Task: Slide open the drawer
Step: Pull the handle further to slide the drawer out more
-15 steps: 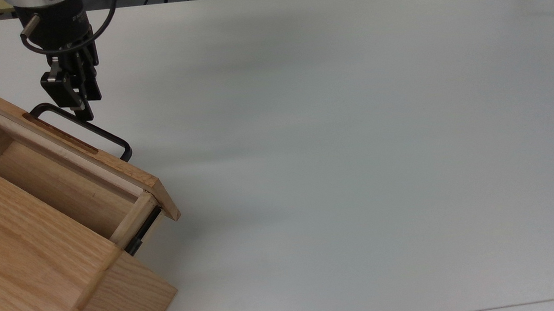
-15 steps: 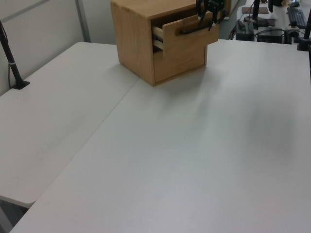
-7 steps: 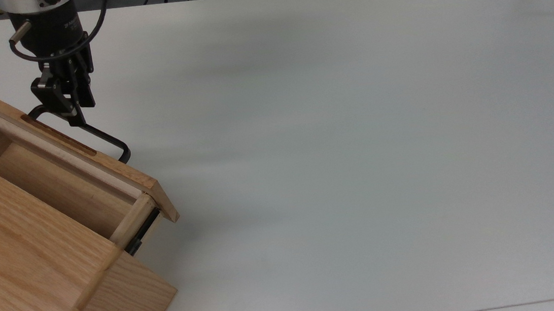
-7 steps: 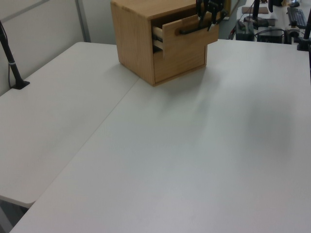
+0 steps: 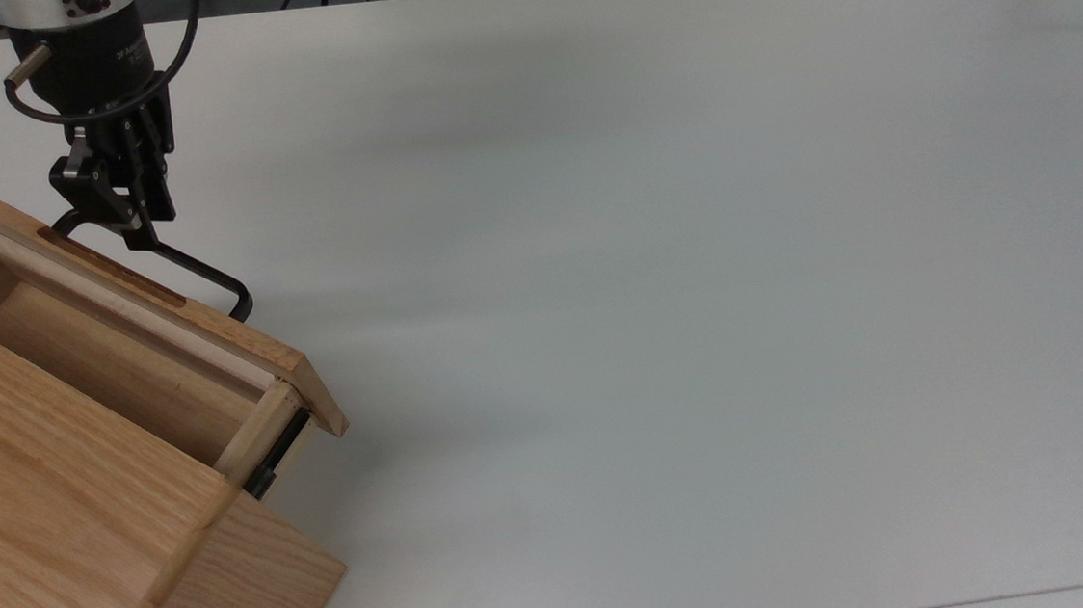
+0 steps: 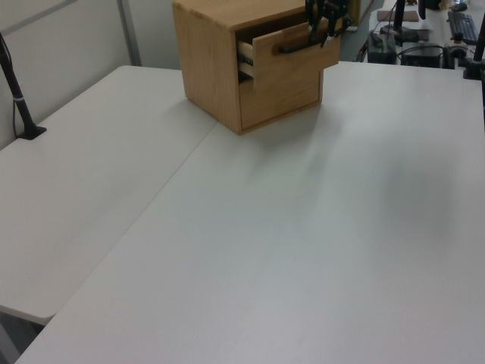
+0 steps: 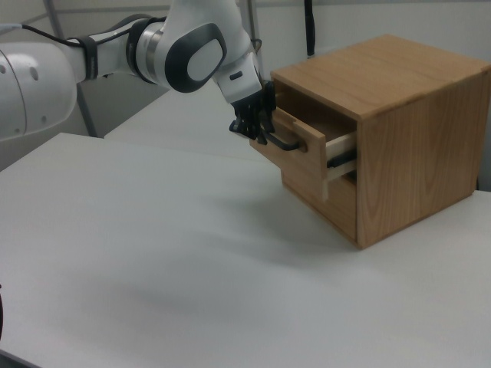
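Over the last second the black two-finger end effector point(image 5: 131, 220), open around the long black metal bar handle point(image 5: 195, 265), has slid leftward in the top view along it, while the light oak wooden drawer point(image 5: 132, 322) crept slightly inward, so opening has stalled.

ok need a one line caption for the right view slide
Arm's tool at the black handle of a partly open drawer in an oak cabinet on a white table.

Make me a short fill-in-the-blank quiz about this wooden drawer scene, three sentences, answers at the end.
1. The drawer is pulled partly ____ of the oak cabinet.
2. The gripper is at the drawer's long ____ bar handle, near the end on the top view's left.
3. The cabinet stands on a ____ table.

Missing words: out; black; white
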### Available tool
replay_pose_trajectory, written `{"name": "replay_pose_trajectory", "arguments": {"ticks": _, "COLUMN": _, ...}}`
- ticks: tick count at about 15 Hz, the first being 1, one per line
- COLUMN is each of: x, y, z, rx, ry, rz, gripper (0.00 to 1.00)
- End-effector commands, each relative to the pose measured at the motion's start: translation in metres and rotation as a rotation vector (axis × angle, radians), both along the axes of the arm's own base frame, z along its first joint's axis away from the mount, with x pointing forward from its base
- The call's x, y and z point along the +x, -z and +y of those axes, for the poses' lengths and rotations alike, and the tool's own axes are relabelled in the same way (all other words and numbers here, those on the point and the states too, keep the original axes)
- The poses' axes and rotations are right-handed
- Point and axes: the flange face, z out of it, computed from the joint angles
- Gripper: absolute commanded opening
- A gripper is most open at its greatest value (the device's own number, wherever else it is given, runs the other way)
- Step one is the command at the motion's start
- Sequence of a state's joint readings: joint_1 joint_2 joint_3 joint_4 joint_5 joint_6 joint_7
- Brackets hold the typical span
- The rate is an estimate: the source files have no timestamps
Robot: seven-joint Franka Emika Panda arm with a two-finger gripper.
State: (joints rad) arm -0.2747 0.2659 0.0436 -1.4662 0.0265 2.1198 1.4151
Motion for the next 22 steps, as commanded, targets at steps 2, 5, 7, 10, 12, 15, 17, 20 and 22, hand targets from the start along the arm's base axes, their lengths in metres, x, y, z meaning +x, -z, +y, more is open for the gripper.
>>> {"name": "replay_pose_trajectory", "arguments": {"ticks": 2, "x": 0.003, "y": 0.015, "z": -0.006, "rx": -0.011, "ry": 0.027, "rz": 0.004, "gripper": 0.24}}
{"name": "replay_pose_trajectory", "arguments": {"ticks": 5, "x": 0.006, "y": 0.016, "z": -0.006, "rx": -0.033, "ry": 0.026, "rz": -0.008, "gripper": 0.15}}
{"name": "replay_pose_trajectory", "arguments": {"ticks": 7, "x": 0.005, "y": 0.015, "z": -0.006, "rx": -0.043, "ry": 0.021, "rz": -0.004, "gripper": 0.15}}
{"name": "replay_pose_trajectory", "arguments": {"ticks": 10, "x": 0.002, "y": 0.014, "z": -0.003, "rx": -0.044, "ry": 0.01, "rz": 0.005, "gripper": 0.15}}
{"name": "replay_pose_trajectory", "arguments": {"ticks": 12, "x": -0.001, "y": 0.016, "z": 0.001, "rx": -0.039, "ry": 0.004, "rz": 0.029, "gripper": 0.15}}
{"name": "replay_pose_trajectory", "arguments": {"ticks": 15, "x": -0.008, "y": 0.016, "z": 0.005, "rx": -0.041, "ry": -0.008, "rz": 0.039, "gripper": 0.15}}
{"name": "replay_pose_trajectory", "arguments": {"ticks": 17, "x": -0.017, "y": 0.018, "z": 0.012, "rx": -0.044, "ry": -0.032, "rz": 0.054, "gripper": 0.15}}
{"name": "replay_pose_trajectory", "arguments": {"ticks": 20, "x": -0.025, "y": 0.019, "z": 0.018, "rx": -0.039, "ry": -0.05, "rz": 0.098, "gripper": 0.15}}
{"name": "replay_pose_trajectory", "arguments": {"ticks": 22, "x": -0.028, "y": 0.02, "z": 0.022, "rx": -0.035, "ry": -0.068, "rz": 0.132, "gripper": 0.15}}
